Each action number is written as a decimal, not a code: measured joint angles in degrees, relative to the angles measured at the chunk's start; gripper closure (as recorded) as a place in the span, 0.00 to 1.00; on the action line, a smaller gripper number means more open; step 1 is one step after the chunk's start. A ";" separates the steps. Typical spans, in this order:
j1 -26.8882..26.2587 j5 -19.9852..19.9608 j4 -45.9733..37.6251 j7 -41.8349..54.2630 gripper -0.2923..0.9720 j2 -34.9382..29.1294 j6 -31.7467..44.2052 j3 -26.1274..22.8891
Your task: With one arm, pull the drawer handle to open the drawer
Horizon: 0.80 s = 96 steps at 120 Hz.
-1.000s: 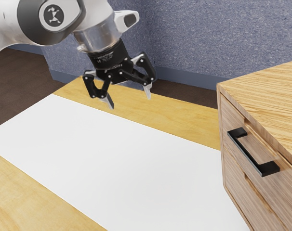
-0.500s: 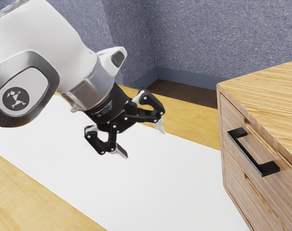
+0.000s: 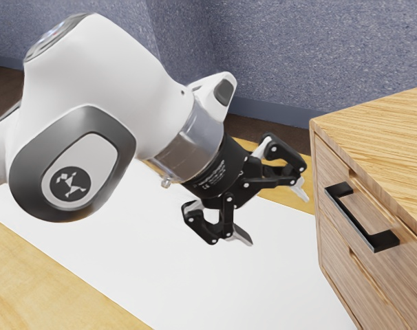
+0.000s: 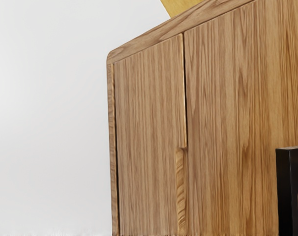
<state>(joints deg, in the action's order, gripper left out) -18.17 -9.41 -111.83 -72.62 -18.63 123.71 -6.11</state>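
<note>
spread tool (image 3: pixel 273 216) near drawer handle (image 3: pixel 354 218); lettering (image 3: pixel 217 175) unreadable

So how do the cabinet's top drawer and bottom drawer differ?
The top drawer carries a protruding black bar handle; the bottom drawer has only a wooden notch at its upper edge. The top drawer's front looks taller than the bottom drawer's. Both are the same light wood, and both look shut.

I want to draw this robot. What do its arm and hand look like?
The arm is shiny white, with a grey oval cap bearing a small white logo. A silver ring joins it to the black gripper, whose two jointed fingers end in pale tips.
</note>
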 joint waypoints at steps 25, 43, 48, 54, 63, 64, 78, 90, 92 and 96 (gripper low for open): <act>-0.08 0.01 0.91 -1.73 0.23 2.75 3.83 -1.78; -0.09 -0.04 1.30 -2.66 0.23 3.49 5.14 -2.64; -0.10 -0.05 1.31 -2.89 0.23 3.56 5.48 -2.80; -0.08 -0.06 1.32 -3.15 0.23 3.58 5.81 -2.92; -0.04 -0.05 1.35 -3.52 0.23 3.74 6.19 -3.03; -0.03 -0.05 1.41 -3.56 0.23 3.81 6.23 -3.05; -0.03 -0.04 2.19 -4.02 0.23 5.44 6.63 -3.27; -0.05 -0.06 2.86 -4.35 0.23 6.83 7.11 -3.29; -0.04 -0.05 2.96 -4.41 0.23 7.06 7.17 -3.29; -0.03 -0.04 3.10 -4.51 0.23 7.41 7.29 -3.29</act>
<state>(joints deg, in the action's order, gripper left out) -18.21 -9.45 -108.73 -77.13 -11.22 131.00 -9.40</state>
